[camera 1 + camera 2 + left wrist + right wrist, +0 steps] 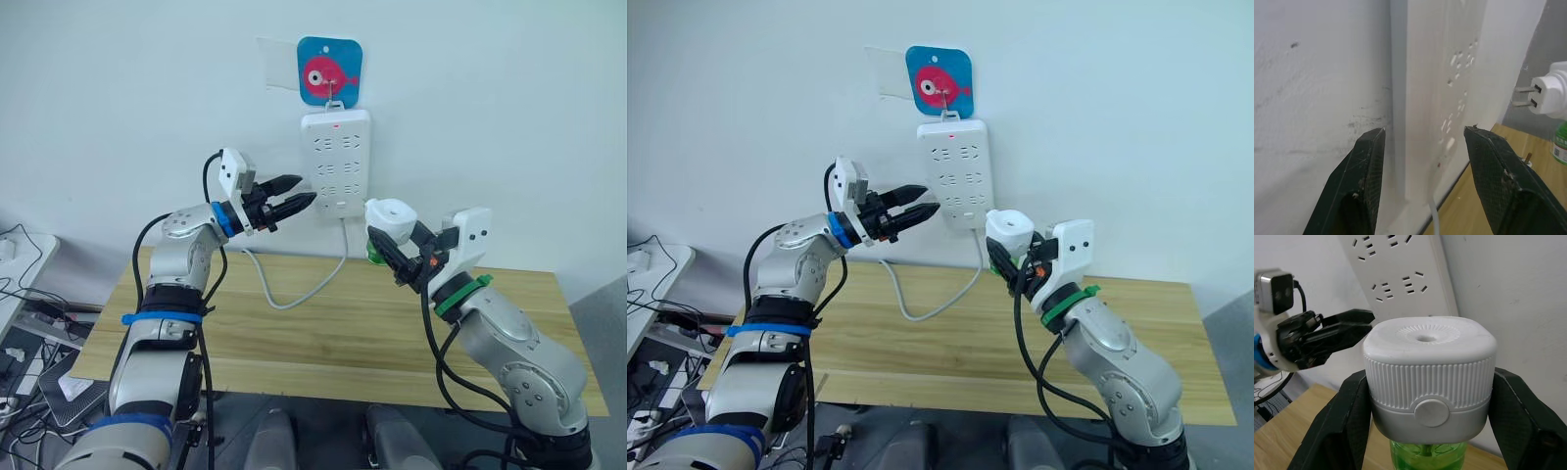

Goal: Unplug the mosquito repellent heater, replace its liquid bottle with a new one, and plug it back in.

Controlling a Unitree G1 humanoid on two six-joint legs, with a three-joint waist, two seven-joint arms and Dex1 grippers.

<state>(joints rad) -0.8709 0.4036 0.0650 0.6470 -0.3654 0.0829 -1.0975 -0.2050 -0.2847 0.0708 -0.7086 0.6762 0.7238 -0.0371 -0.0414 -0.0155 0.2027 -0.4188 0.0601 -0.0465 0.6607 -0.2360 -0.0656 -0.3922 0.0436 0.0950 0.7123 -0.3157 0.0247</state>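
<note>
While the right tool clamps the heater by its ribbed sides near the strip, above the table's far edge, the left tool stands open, empty. Light, rigid, smooth plastic: grip the ribs.

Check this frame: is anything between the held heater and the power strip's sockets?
Nothing visible. The right gripper holds the mosquito repellent heater just beside the power strip; the open left gripper hovers at the strip's other edge.

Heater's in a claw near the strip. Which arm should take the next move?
Probably the right. Its claw is clamped on the mosquito repellent heater, prongs out, just off the power strip. The left claw is open and empty at the strip's edge, placed to steady it.
</note>
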